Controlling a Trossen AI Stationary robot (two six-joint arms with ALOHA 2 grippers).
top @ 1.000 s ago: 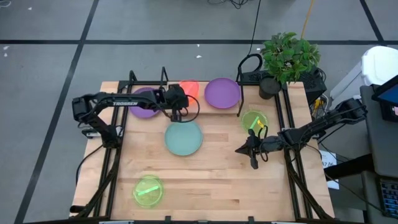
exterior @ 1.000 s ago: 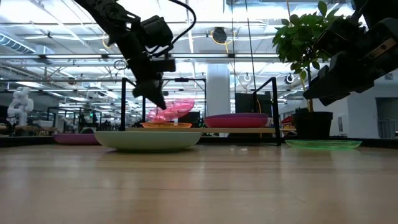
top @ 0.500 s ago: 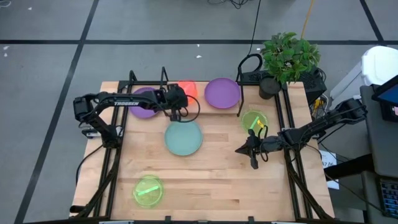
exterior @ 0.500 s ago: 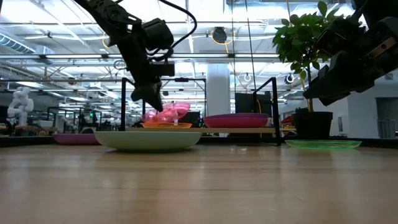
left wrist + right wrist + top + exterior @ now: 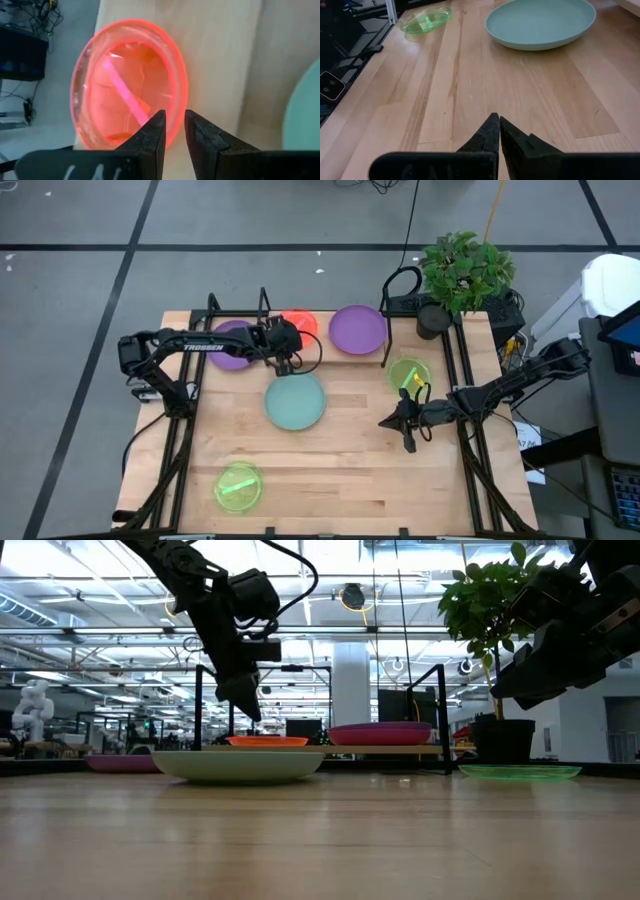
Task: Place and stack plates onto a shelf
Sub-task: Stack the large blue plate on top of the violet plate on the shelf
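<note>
A: Shelf [image 5: 300, 343]?
B: Light-wood plank at the table's far edge, black frames at both ends. Mostly covered from above by plates and the left arm.

A: On it?
B: Purple plate [image 5: 357, 328] toward the right end, in full view. Second purple plate [image 5: 228, 350] toward the left end, partly hidden under the arm. Between them, translucent red plate [image 5: 131, 85], lying flat; in the low view an orange-red edge, so whether a second plate lies beneath cannot be told.

A: Left gripper [image 5: 173, 131]?
B: Above the red plate's near rim. Jaws parted a little, nothing gripped; rim visible through the gap in the wrist view, contact not determinable.

A: Right gripper [image 5: 499, 131]?
B: Hovering above bare tabletop at the right side. Jaws closed tip to tip, empty.

A: Off the shelf?
B: Teal plate [image 5: 295, 401] at table centre, just in front of the shelf. Green plate [image 5: 408, 373] near the right arm, partly crossed by it. Second green plate [image 5: 238, 486] at the near left corner, well apart from the rest.

A: Other?
B: Potted plant [image 5: 462, 272] at the far right corner, black pot visible below the foliage.
</note>
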